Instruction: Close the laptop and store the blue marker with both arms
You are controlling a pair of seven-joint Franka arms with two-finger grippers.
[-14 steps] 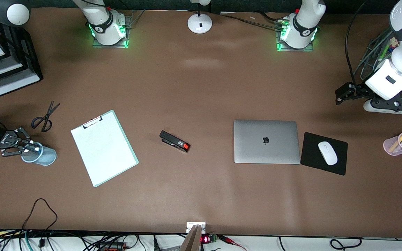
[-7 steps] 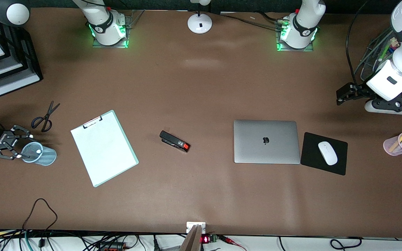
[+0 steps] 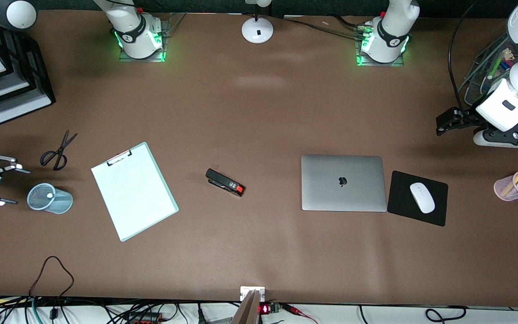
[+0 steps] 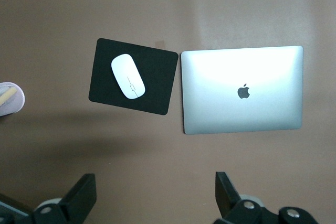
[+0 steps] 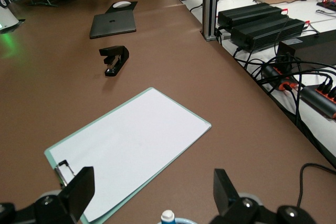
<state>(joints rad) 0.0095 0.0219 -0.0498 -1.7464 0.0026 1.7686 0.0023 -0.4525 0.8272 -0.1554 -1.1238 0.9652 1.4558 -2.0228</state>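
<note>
The silver-grey laptop (image 3: 342, 182) lies closed on the table, logo up; it also shows in the left wrist view (image 4: 242, 90) and the right wrist view (image 5: 112, 23). The blue marker (image 3: 50, 195) stands in a pale blue mesh cup (image 3: 56, 203), whitish cap up; its cap shows in the right wrist view (image 5: 168, 216). My right gripper (image 3: 21, 186) is open and empty, just beside the cup toward the right arm's end of the table. My left gripper (image 3: 441, 126) is open and empty, high over bare table near the wire tray; its own view (image 4: 156, 198) shows the fingers wide apart.
A clipboard (image 3: 134, 191), scissors (image 3: 59, 150) and a black stapler (image 3: 225, 182) lie mid-table. A black mouse pad (image 3: 436, 209) with a white mouse (image 3: 422, 197) sits beside the laptop. A pink cup of markers (image 3: 517, 184), a wire tray (image 3: 488, 67), stacked trays (image 3: 2, 90) and a lamp base (image 3: 257, 29) stand at the edges.
My right gripper has let go of the marker over the cup, opened and drawn back toward the right arm's end of the table. The left arm has shifted slightly.
</note>
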